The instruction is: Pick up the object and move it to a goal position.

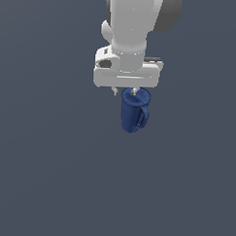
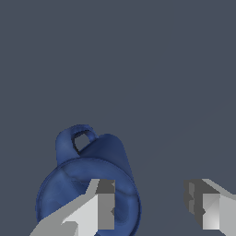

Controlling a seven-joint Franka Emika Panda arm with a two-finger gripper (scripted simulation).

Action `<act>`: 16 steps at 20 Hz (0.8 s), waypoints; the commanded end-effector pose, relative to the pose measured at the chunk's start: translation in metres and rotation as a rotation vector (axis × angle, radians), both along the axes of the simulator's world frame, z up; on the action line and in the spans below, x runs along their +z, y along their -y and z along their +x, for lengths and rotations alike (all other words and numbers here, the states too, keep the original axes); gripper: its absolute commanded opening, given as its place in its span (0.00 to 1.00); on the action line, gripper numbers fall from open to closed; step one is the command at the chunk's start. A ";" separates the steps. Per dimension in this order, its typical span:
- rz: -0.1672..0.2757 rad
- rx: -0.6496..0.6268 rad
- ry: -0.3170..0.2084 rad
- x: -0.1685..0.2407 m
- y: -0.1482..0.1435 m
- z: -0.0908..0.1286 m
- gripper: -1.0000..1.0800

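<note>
The dark blue pitcher (image 1: 132, 113) stands upright just under my gripper (image 1: 125, 91), with its loop handle (image 1: 142, 117) towards the exterior view's right. In the wrist view I look down into the pitcher's round rim (image 2: 87, 193), and its handle (image 2: 76, 138) sticks out from one side. My gripper (image 2: 150, 205) is open and wide. One fingertip (image 2: 103, 203) is over the pitcher's mouth. The other fingertip (image 2: 205, 207) is well outside the pitcher's wall, with a clear gap between them. I cannot tell whether the pitcher rests on the floor.
A plain dark grey-blue surface (image 1: 49, 175) fills both views. No other objects or edges show.
</note>
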State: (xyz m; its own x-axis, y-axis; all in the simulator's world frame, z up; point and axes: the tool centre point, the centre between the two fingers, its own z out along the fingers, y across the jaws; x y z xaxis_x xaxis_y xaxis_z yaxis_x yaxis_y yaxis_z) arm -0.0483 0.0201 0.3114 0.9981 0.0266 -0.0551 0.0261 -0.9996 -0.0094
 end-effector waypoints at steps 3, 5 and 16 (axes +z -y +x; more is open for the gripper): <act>-0.010 0.050 -0.068 -0.020 -0.024 0.010 0.62; -0.016 0.076 -0.104 -0.032 -0.037 0.015 0.62; -0.039 0.177 -0.249 -0.080 -0.089 0.026 0.62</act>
